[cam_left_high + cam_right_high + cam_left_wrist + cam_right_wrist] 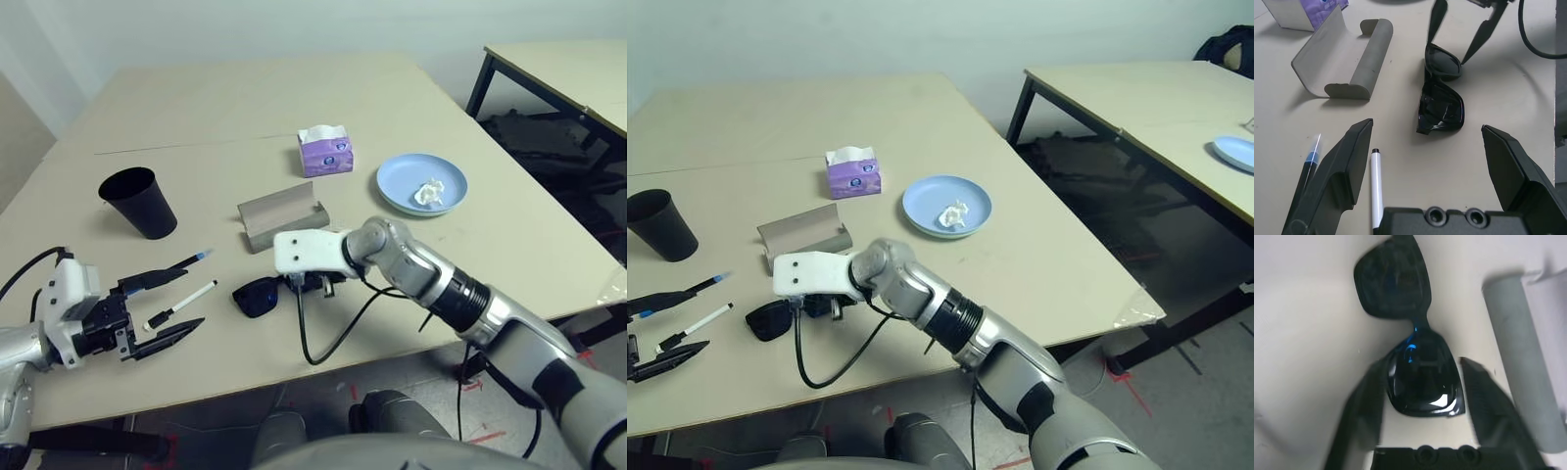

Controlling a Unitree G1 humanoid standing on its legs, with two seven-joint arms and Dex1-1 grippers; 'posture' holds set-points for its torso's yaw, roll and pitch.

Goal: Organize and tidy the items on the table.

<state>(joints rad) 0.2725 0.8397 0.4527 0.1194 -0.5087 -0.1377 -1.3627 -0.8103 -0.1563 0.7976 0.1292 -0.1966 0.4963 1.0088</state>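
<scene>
sunglasses (258,295) lie outside the open grey glasses case (282,215); my right gripper (1420,382) straddles them, parted; left gripper (1425,161) wide, empty; pens (180,305) loose.

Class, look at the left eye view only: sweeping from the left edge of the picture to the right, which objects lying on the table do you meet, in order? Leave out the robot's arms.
Black cup → marker pens → sunglasses → grey glasses case → purple tissue box → blue plate, with the white crumpled wad lying on it.
</scene>
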